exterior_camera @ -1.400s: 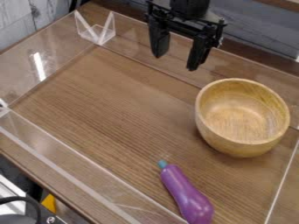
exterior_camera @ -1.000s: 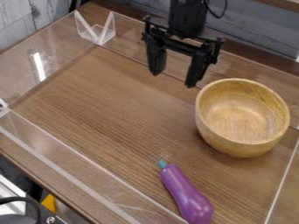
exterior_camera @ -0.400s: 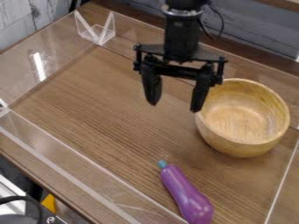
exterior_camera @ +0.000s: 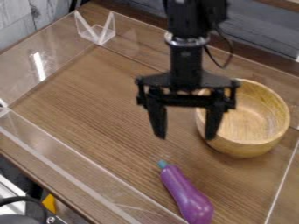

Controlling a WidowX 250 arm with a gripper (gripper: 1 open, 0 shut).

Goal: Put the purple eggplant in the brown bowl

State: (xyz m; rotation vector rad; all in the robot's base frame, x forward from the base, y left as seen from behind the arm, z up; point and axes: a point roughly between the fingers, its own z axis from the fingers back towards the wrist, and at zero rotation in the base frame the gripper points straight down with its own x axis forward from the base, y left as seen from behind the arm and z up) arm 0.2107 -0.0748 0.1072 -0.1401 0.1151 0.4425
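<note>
The purple eggplant [exterior_camera: 187, 194] lies on the wooden tabletop near the front edge, its teal stem tip pointing up-left. The brown bowl [exterior_camera: 258, 123] stands at the right, upright and empty, partly hidden by the arm. My gripper [exterior_camera: 187, 134] hangs above the table just left of the bowl and behind the eggplant. Its two black fingers [exterior_camera: 159, 122] point down and stand wide open with nothing between them.
Clear acrylic walls [exterior_camera: 52, 162] fence the wooden table [exterior_camera: 93, 96] along the left and front sides. A small clear acrylic stand [exterior_camera: 96, 29] sits at the back left corner. The arm's black body [exterior_camera: 193, 26] rises behind the gripper.
The gripper has travelled from the back of the table toward the front and lower, ending up beside the bowl and closer to the eggplant. It stayed open throughout. Bowl and eggplant have not moved.
</note>
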